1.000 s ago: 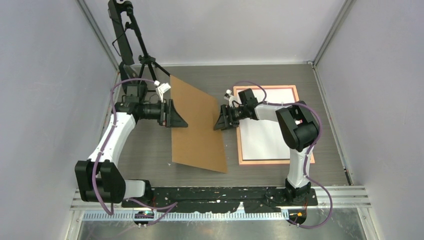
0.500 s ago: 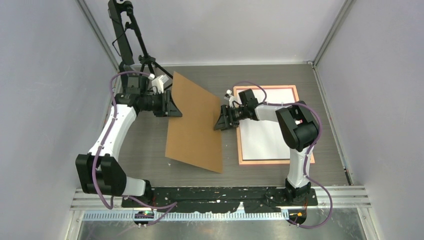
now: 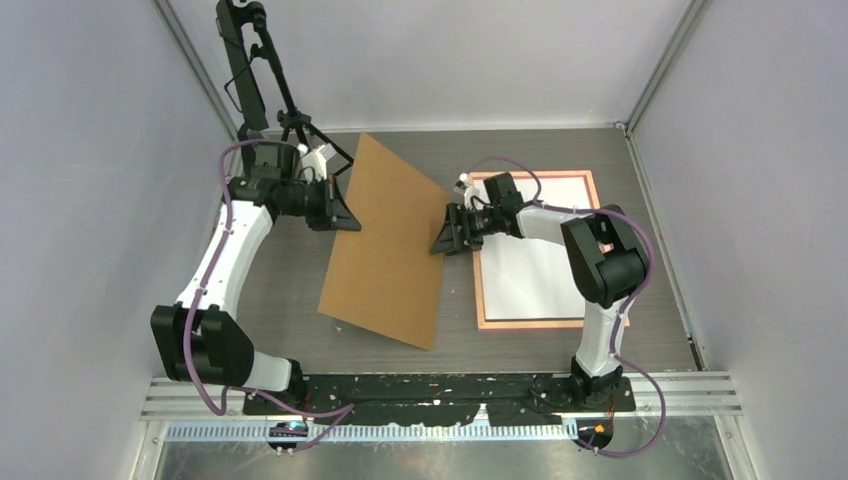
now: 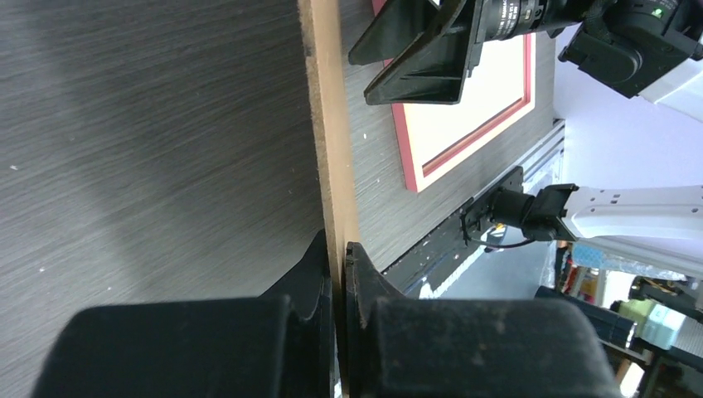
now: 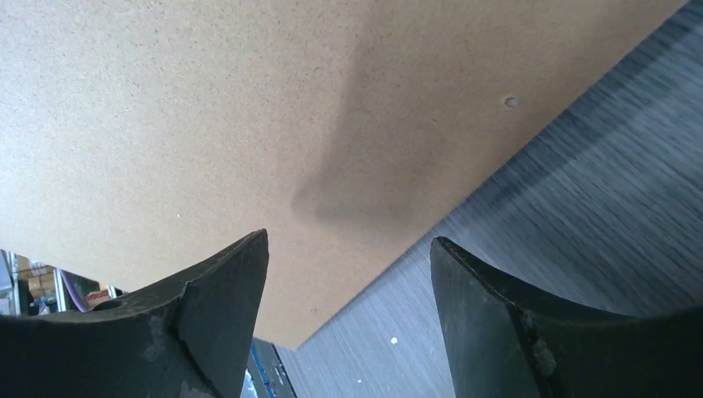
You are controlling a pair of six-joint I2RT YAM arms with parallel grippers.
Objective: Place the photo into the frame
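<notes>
The dark table (image 3: pixel 668 290) carries the pink frame (image 3: pixel 530 323).

overhead camera, 2 wrist close-ups, board (image 3: pixel 385 245) shared

light: bright, even; shadow: soft patch on board (image 5: pixel 356 182); left wrist cam: bkgd overexposed

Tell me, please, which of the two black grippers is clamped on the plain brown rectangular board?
The left gripper, shut on the edge of the brown board; the right gripper hovers open beside the opposite edge.
</notes>
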